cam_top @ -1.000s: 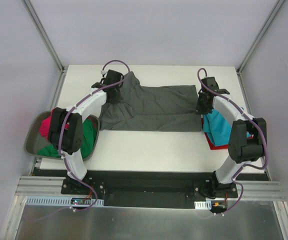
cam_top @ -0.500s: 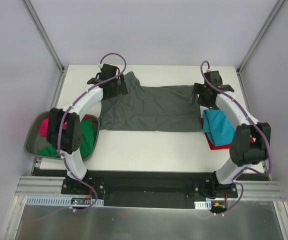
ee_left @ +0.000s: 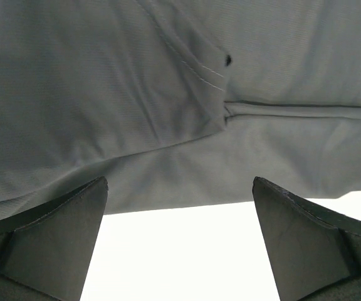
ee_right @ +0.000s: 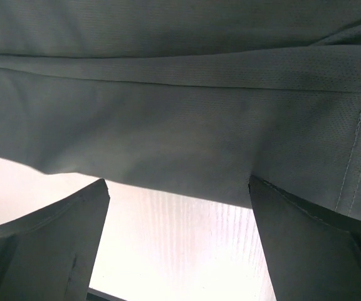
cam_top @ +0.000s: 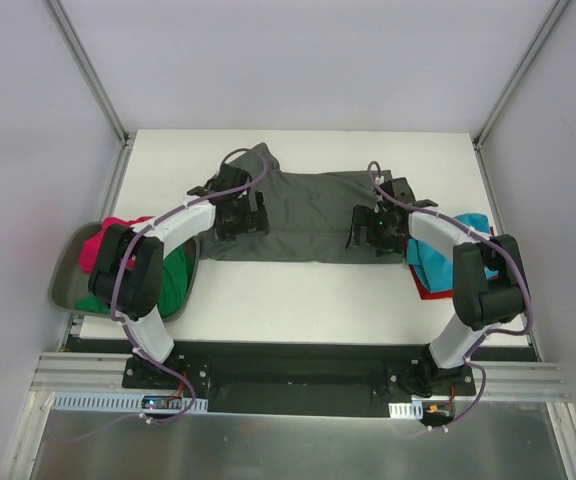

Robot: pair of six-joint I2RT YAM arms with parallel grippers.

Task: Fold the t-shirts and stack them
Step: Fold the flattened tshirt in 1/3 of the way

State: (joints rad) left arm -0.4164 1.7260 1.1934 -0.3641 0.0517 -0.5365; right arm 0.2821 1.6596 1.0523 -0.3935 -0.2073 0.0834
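Hovering over the dark grey t-shirt (cam_top: 303,215); my left fingers (ee_left: 55,244) wide at its left end, right fingers (ee_right: 49,244) wide at its right end, both empty.

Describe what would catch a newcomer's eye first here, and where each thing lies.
A dark grey t-shirt lies spread across the middle of the table, with the left claw and right claw open over its near edge. At the left, a tray holds a pink shirt and a green shirt; at the right, a teal shirt lies on a red shirt.
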